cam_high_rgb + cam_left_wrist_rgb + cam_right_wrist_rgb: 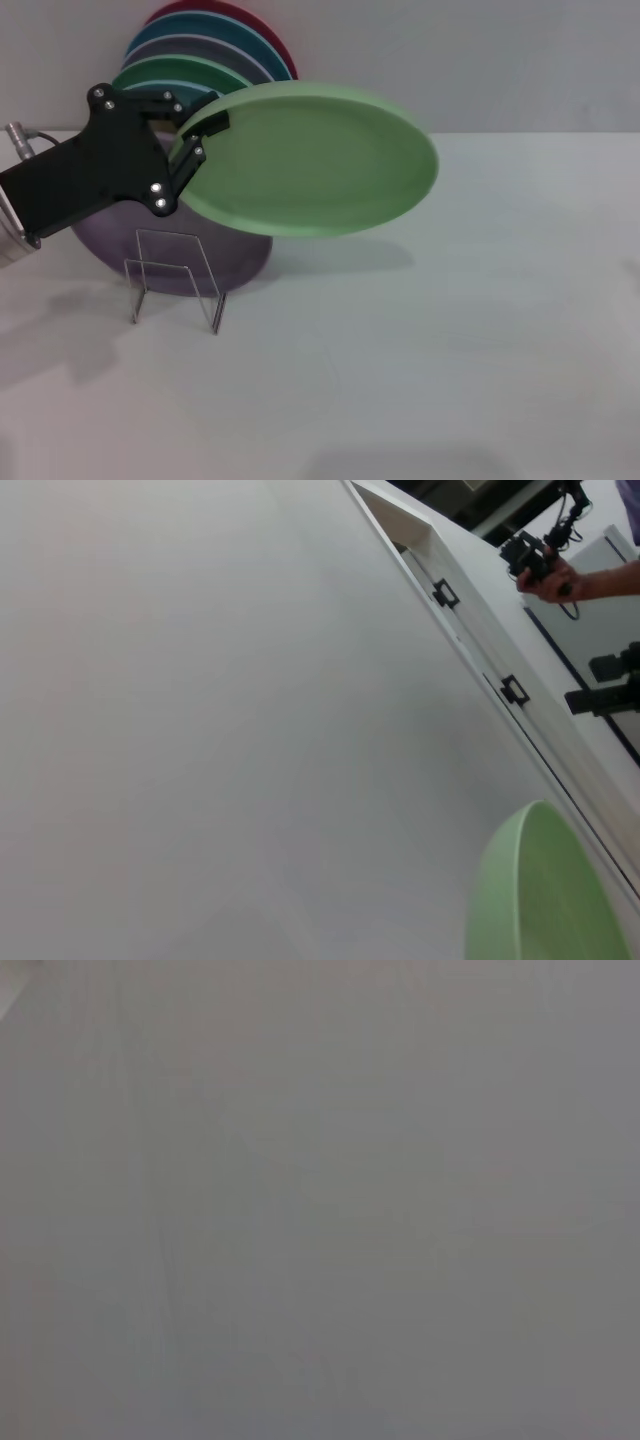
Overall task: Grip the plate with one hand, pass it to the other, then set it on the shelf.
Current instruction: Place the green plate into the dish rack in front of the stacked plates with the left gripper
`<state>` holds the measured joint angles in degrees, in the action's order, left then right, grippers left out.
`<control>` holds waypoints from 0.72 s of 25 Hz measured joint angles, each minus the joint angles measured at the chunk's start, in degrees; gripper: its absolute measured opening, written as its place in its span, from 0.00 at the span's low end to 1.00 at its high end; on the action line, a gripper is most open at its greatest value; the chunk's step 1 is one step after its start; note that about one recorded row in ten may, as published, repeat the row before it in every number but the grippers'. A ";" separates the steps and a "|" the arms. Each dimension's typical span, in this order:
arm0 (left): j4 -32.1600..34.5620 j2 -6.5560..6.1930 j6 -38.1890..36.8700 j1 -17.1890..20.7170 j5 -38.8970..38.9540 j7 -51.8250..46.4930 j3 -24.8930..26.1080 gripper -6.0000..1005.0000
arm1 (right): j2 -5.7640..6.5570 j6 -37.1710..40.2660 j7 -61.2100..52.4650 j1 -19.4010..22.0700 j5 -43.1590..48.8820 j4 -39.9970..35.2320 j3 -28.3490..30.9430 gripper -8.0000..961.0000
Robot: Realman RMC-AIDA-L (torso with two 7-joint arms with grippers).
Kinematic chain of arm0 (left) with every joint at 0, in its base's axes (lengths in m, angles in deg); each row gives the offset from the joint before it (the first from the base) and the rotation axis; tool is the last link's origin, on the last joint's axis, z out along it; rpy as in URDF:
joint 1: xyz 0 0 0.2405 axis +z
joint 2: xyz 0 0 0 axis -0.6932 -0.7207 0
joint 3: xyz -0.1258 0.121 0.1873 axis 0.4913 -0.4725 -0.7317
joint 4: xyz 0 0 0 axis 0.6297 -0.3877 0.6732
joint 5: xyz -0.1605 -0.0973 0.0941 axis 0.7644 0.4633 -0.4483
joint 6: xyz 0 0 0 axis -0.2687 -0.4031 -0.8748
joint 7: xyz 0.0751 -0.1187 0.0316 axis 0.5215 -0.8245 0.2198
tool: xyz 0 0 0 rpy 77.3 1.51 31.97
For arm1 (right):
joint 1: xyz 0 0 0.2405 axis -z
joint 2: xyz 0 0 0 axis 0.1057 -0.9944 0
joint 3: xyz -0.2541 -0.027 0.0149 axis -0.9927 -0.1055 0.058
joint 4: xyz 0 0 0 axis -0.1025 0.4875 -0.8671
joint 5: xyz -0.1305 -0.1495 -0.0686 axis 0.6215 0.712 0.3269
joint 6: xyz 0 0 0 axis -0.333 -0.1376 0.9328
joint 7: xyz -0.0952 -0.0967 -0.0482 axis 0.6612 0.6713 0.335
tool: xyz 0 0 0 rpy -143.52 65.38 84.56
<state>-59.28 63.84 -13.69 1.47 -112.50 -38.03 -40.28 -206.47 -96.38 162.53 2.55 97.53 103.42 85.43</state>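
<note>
White bench (450,330), pale wall behind; nothing else on my head view but my left hand, the plate it holds and the rack of plates at left.

Left side: my left hand (195,140) comes in from the edge, black body angled up, thin fingers clenched on the near-left rim of the plate (310,160). The plate hangs clear of the bench, tilted, face toward me, its shadow on the bench below. The left wrist view shows an arc of the plate, a broad white surface and, beyond its edge, a person holding a robot arm; no fingers of mine.

Behind and under the hand: the shelf (175,275), its wire loop at the front. A lavender plate (240,265) leans in it, with an emerald plate (165,75) and a fan of blue and red ones stacked behind.

Centre: the plate spans from the hand out over the bench, apart from the racked plates as far as I can judge.

Right side: bare bench. My right hand is not in the head view, and its wrist view shows only blank grey.

Judgement: first step done, plate gripped and lifted. Handover is next. It calls for bringing the right arm in toward the free right rim, keeping the left clenched until the right has hold. Risk: a thin pinch on one rim, so the plate could pivot or slip.
</note>
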 joint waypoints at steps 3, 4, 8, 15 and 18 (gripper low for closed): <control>0.19 -0.06 -0.10 -0.06 0.00 -0.17 -0.23 0.14 | 0.00 -0.05 0.01 0.01 0.00 0.00 0.00 0.63; 0.18 -0.08 -0.39 0.03 0.00 -0.23 -0.24 0.14 | 0.00 -0.05 0.01 0.01 0.00 0.00 0.00 0.63; 0.17 -0.47 -3.94 0.82 0.00 -1.10 -0.70 0.14 | 0.00 -0.08 0.04 0.11 0.00 -0.01 0.00 0.63; 0.48 -1.52 -4.49 1.61 0.00 -2.07 -1.66 0.14 | 0.00 -0.20 0.03 0.19 0.00 -0.01 -0.61 0.63; 1.77 -1.60 -4.28 1.58 0.01 -0.48 -2.22 0.14 | 0.00 -0.26 0.03 0.23 0.00 0.03 -1.02 0.64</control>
<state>-57.50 62.24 -17.97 3.05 -112.49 -38.51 -42.50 -206.47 -96.64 162.56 2.78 97.53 103.46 84.41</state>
